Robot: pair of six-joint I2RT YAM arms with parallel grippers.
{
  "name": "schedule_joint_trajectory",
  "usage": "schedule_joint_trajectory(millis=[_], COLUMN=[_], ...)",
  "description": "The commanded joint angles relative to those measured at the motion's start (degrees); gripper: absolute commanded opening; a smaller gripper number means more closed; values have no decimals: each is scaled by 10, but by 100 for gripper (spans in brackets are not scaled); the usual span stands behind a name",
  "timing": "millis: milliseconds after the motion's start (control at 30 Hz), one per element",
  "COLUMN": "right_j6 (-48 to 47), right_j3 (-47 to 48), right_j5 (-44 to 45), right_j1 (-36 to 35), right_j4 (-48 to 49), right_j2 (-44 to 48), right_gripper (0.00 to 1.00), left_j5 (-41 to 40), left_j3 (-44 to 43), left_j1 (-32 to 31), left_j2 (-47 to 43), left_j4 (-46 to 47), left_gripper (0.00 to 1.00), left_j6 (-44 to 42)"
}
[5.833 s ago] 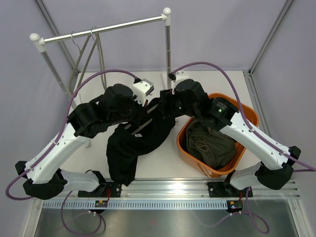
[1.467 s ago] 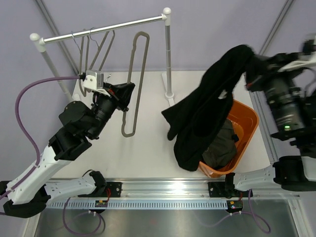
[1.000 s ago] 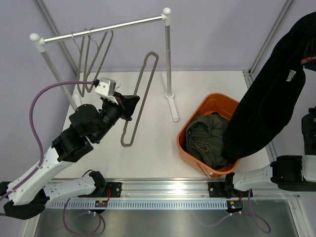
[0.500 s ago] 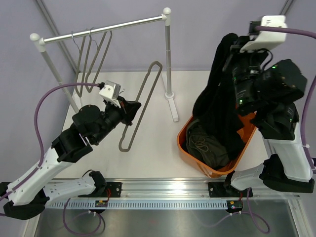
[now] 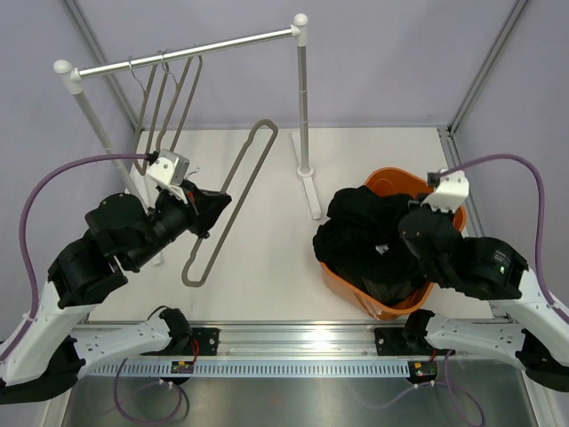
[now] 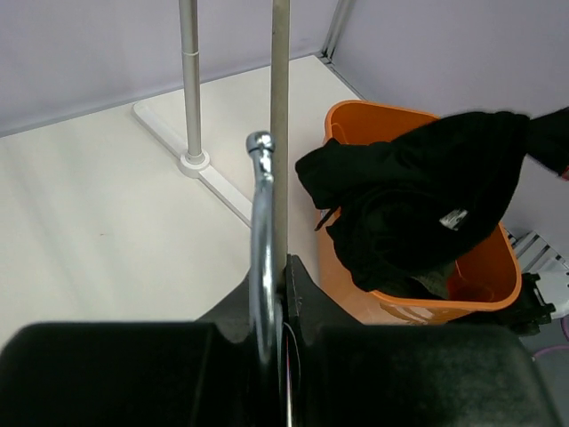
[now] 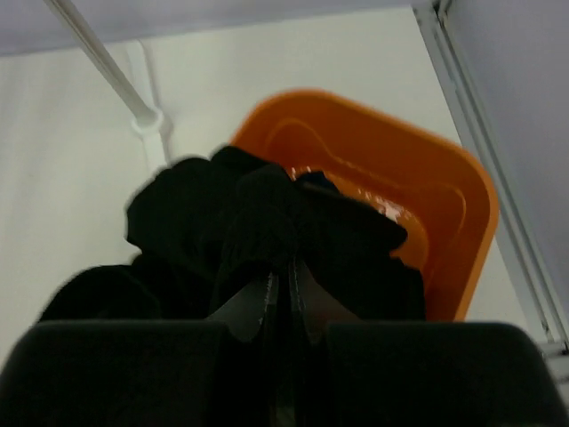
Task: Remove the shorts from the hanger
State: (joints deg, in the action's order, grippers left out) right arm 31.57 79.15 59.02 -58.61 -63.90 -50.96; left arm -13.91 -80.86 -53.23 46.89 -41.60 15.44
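The black shorts (image 5: pixel 360 233) lie heaped in the orange basket (image 5: pixel 449 206), spilling over its left rim. My right gripper (image 5: pixel 411 210) is low over the basket and shut on a fold of the black shorts (image 7: pixel 267 218); the right wrist view shows the gripper (image 7: pixel 284 283) pinching the cloth above the basket (image 7: pixel 418 191). My left gripper (image 5: pixel 212 203) is shut on the bare grey hanger (image 5: pixel 233 191), held aslant above the table. In the left wrist view, the gripper (image 6: pixel 277 271) clamps the hanger's chrome hook (image 6: pixel 260 205), with the shorts (image 6: pixel 418 191) beyond.
The clothes rack's rail (image 5: pixel 178 52) crosses the back left, with two empty hangers (image 5: pixel 164 98) on it. Its right post (image 5: pixel 304 98) and foot (image 5: pixel 311 191) stand between the arms. The basket (image 6: pixel 484 276) sits at the table's right side.
The right arm has swung down from high up and lowered the black shorts into the basket. The left arm has drawn the bare hanger back toward the left and higher.
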Motion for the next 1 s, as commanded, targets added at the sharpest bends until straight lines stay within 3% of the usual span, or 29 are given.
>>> schedule_joint_trajectory(millis=[0,167,267,367,500,833,967], right_j6=[222,212,215,202,190,114,48], right_j3=[-95,-159,-193,-197,-178,-81,-38], right_j5=[-13,-82,-110,-120,-119,-92,-89], right_j1=[3,3,3,3,3,3,3], right_j4=[-92,-36,-11,2,0,-1,72], right_j2=[63,82,76,72,73,60,40], right_gripper=[0,10,27,53,64,75,77], left_j5=[31,54,88,124,136,191,246], left_j3=[-29,-29,-30,-40,-40,-33,-27], left_j1=[-3,-3,-3,-3,-3,-3,-3], left_j2=[-12,13,28,52,66,89,101], left_j4=[-26,-44,-57,-87,-99,-96,-88], left_gripper=[0,0,0,0,0,0,0], left_j6=[-12,-19,-21,-29,-33,-37,-40])
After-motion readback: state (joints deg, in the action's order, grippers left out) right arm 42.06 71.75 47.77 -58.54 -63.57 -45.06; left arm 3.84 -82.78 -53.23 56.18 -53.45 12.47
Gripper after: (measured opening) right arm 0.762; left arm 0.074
